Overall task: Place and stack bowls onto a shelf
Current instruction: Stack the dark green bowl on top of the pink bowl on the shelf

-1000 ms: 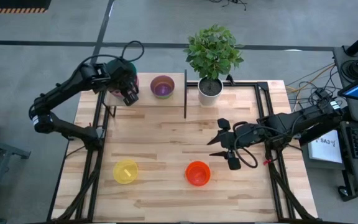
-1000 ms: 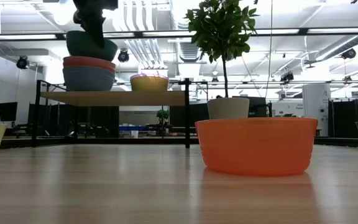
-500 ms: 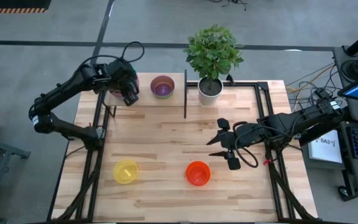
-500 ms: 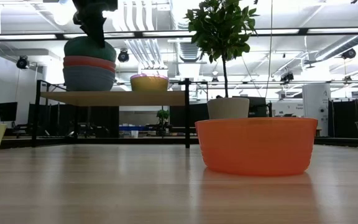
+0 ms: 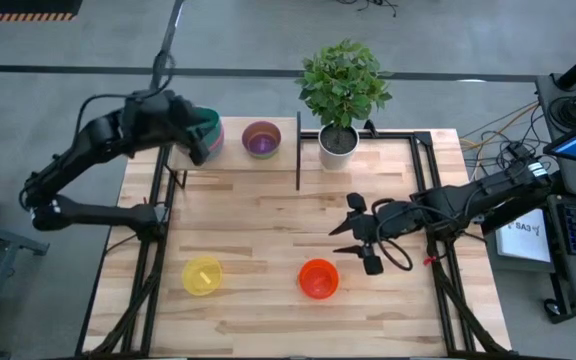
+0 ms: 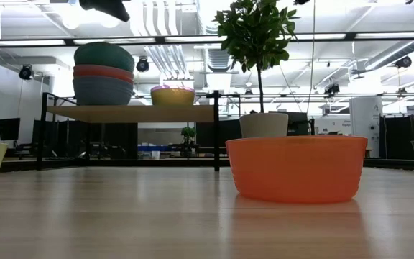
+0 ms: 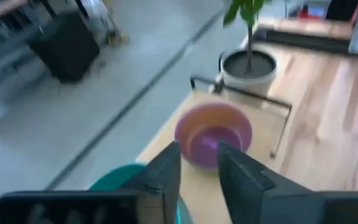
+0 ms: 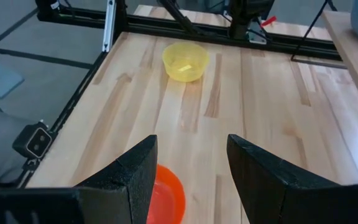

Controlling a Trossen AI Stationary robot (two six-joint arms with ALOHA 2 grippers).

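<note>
Left gripper (image 5: 200,152) lifted off teal bowl (image 6: 104,56), now topping stack on shelf (image 6: 131,114), fingers narrowly parted. We see stack half hidden under arm from above. Right gripper (image 5: 349,228) part open above orange bowl (image 5: 318,278).

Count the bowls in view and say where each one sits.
6. Teal bowl, red bowl and blue bowl are stacked on the shelf, purple bowl beside them; yellow bowl and orange bowl on the table. Others may nest unseen.
</note>
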